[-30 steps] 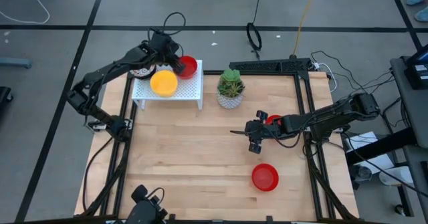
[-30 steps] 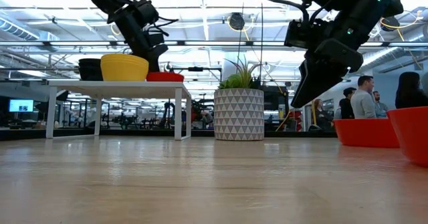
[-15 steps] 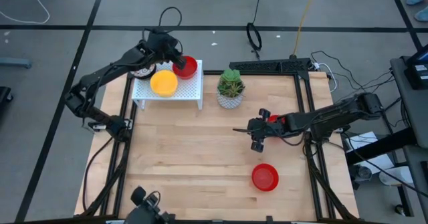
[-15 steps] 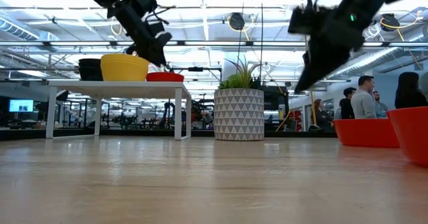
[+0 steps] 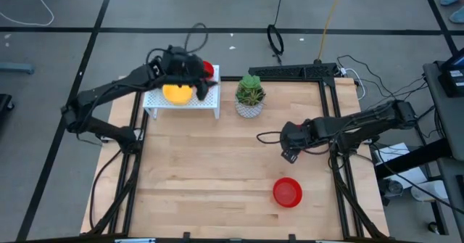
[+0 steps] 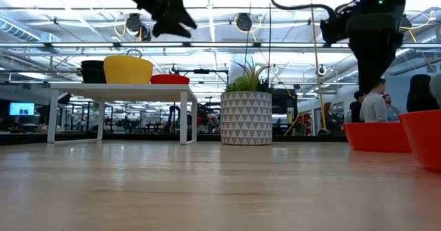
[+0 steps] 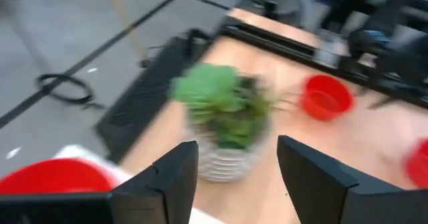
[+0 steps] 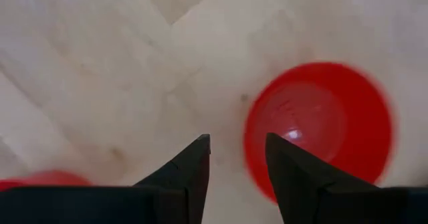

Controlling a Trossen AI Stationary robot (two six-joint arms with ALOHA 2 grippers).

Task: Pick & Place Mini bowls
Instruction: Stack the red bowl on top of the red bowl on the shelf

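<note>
On the white rack point(image 5: 196, 104) at the far left stand a yellow mini bowl point(image 5: 177, 92) and a red mini bowl point(image 5: 209, 69), each on its base; a dark-looking bowl point(image 6: 93, 71) stands beside them. My left gripper point(image 7: 237, 170) hovers open above the rack point(image 5: 204, 83), facing the potted plant, with nothing between its fingers. My right gripper point(image 8: 237, 164) is open and points down over the table at mid-right point(image 5: 290, 150). A red mini bowl point(image 8: 317, 127) rests on the wood just past one finger. Another red mini bowl point(image 5: 287, 192) sits near the front.
A green plant in a white patterned pot point(image 5: 250, 96) stands right of the rack, between the two arms. Two red bowls point(image 6: 377, 136) show at the low view's right. Bare wood spreads over the table's middle and near left point(image 5: 196, 178). People stand in the room behind.
My left gripper has come away from the red bowl on the rack, risen well above it and swung toward the plant; the bowl stays on the rack. My right gripper has moved toward the table's right edge and tipped to point down.
</note>
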